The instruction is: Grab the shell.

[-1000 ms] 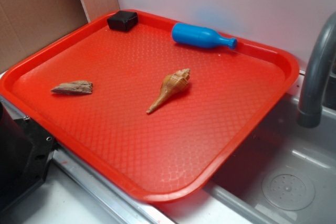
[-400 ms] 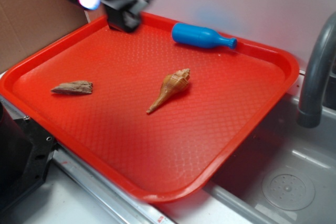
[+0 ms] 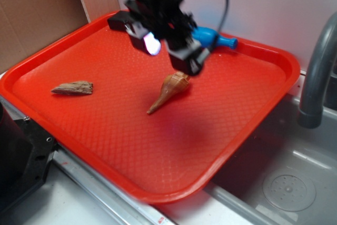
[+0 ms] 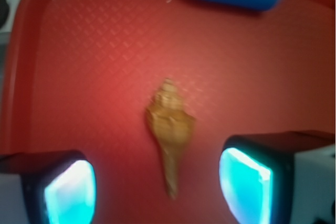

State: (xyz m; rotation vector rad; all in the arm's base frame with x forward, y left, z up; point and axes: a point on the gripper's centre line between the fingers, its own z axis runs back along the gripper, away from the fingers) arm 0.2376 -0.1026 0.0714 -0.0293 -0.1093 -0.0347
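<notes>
the hand (image 3: 167, 51) hangs above the red tray (image 3: 263, 98), its two fingers spread wide with nothing between them. in the wrist view the fingers (image 4: 247, 182) stand on either side of the shell (image 4: 169, 129), with bare tray showing between each finger and the shell, so it is released and not yet touching anything.

the shell (image 3: 169, 90) lies flat near the middle of the tray, its bulbous whorled head toward the far side and its thin tail pointing toward the near edge. in the exterior view the hand sits over the head end, partly covering it.

this looks like the approach step: lined up over the target, grasp not yet made. the next move likely calls for a straight descent until the fingers flank the widest part of the head, then a close across it. the thin tail looks a poor place to pinch.

the tray also holds a blue bottle (image 3: 210, 38) on its side by the far rim, a small black block (image 3: 120, 20) at the far corner, and a jagged wood-like fragment (image 3: 73, 88) well apart toward the left.
</notes>
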